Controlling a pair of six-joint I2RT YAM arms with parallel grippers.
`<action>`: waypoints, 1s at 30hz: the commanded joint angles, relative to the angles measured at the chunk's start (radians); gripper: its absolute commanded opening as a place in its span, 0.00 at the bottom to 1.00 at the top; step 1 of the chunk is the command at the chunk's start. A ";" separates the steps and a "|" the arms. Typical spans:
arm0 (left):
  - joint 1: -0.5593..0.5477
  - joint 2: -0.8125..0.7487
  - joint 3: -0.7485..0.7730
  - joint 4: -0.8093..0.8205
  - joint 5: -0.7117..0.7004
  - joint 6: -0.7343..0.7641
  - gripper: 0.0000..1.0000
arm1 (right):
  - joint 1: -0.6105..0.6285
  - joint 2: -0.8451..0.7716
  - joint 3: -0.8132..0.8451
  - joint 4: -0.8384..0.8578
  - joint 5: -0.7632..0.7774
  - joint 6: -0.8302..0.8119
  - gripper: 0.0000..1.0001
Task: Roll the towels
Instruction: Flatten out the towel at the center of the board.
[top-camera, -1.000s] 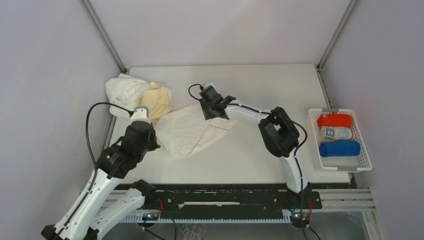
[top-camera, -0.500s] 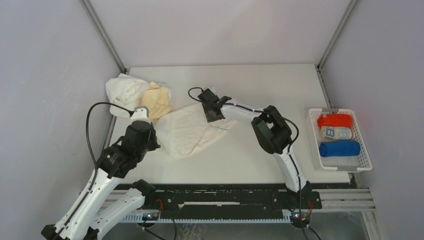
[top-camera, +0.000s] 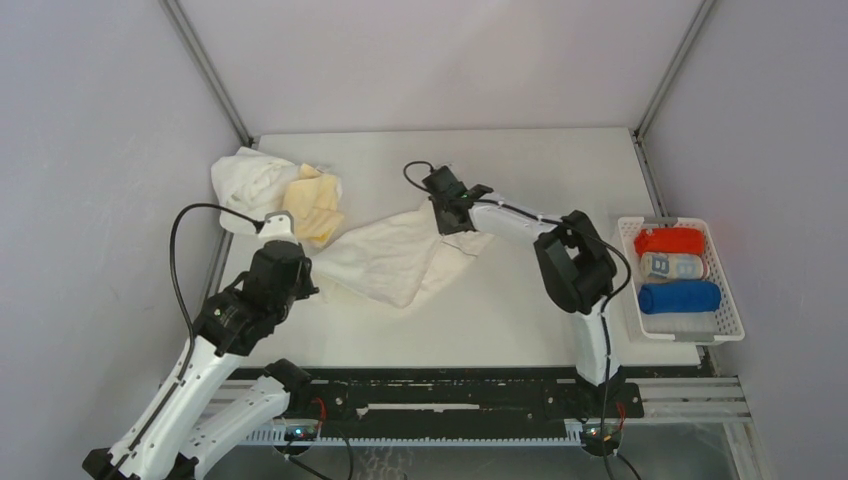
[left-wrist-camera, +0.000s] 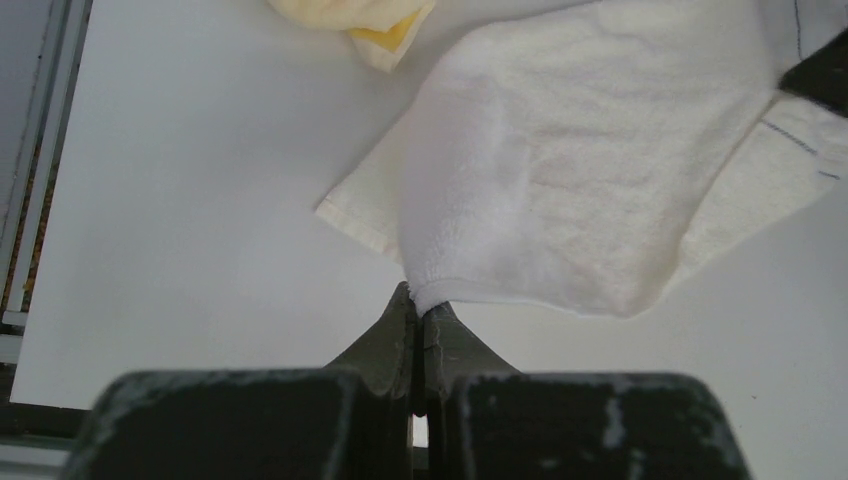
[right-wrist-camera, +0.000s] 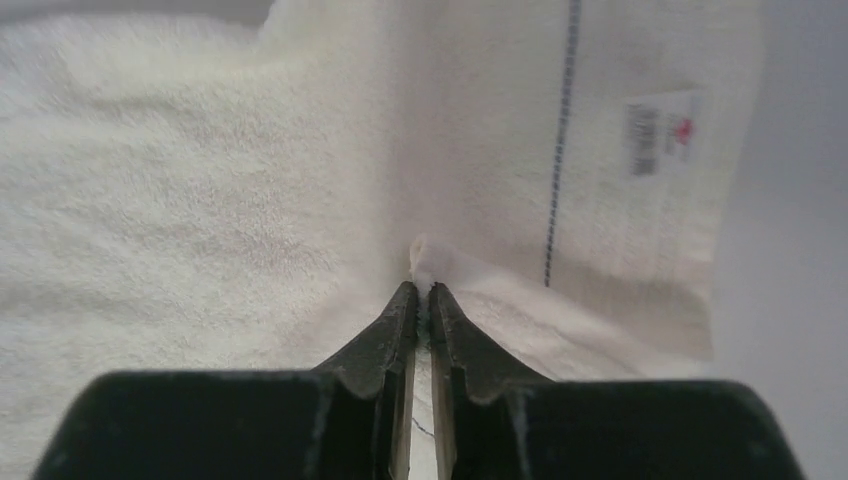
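Left pincer (left-wrist-camera: 418, 305) and right pincer (right-wrist-camera: 422, 290), each clamped on an edge of the cream towel (top-camera: 395, 262) (partly folded)

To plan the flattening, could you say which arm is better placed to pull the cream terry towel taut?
Likely right: right gripper pinches the cream terry towel's far edge, with table room rightward; left gripper anchors a corner.

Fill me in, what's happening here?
Both arms are on the cream towel: left gripper shut on its near-left edge, right gripper shut on a pinch at its far-right side. It lies spread on the table, not yet rolled. A white towel and a yellow towel sit crumpled far left. The white basket at right holds a red roll, a patterned roll and a blue roll.
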 joint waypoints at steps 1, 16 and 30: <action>0.006 0.016 0.046 0.042 -0.045 0.009 0.00 | -0.082 -0.179 -0.060 0.086 -0.065 0.000 0.10; 0.006 0.055 0.054 0.067 -0.025 0.013 0.00 | -0.197 -0.304 -0.256 0.125 -0.096 0.004 0.00; 0.006 0.022 0.421 0.110 0.055 0.306 0.00 | -0.354 -1.021 -0.275 -0.035 -0.020 -0.112 0.00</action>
